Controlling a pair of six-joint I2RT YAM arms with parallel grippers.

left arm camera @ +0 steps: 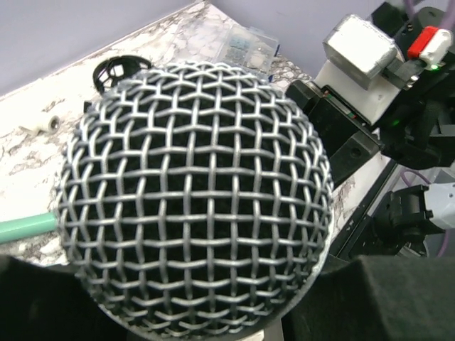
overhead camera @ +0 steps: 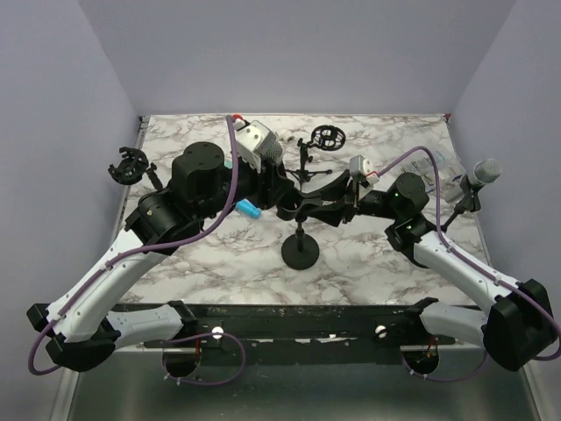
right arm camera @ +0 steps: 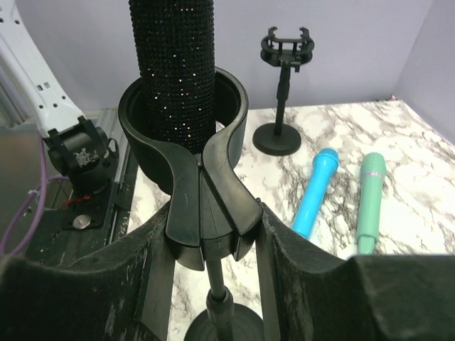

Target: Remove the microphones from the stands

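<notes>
Right wrist view: the microphone (right arm camera: 170, 71) sits loose in the ring of the clip (right arm camera: 202, 206), but a skewed pull could jam it and drag the stand (overhead camera: 300, 253) over if the bracing slips. The right gripper (right arm camera: 213, 245) is closed on the clip's squeeze handles, with the microphone directly above its fingers. The left gripper (left arm camera: 202, 323) flanks the microphone's head; it grips the microphone.

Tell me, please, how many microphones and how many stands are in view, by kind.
Mics: 4 (black mic, blue mic, green mic, grey-headed mic)
Stands: 4 (left stand, back stand, centre stand, right stand)
Total: 8
</notes>
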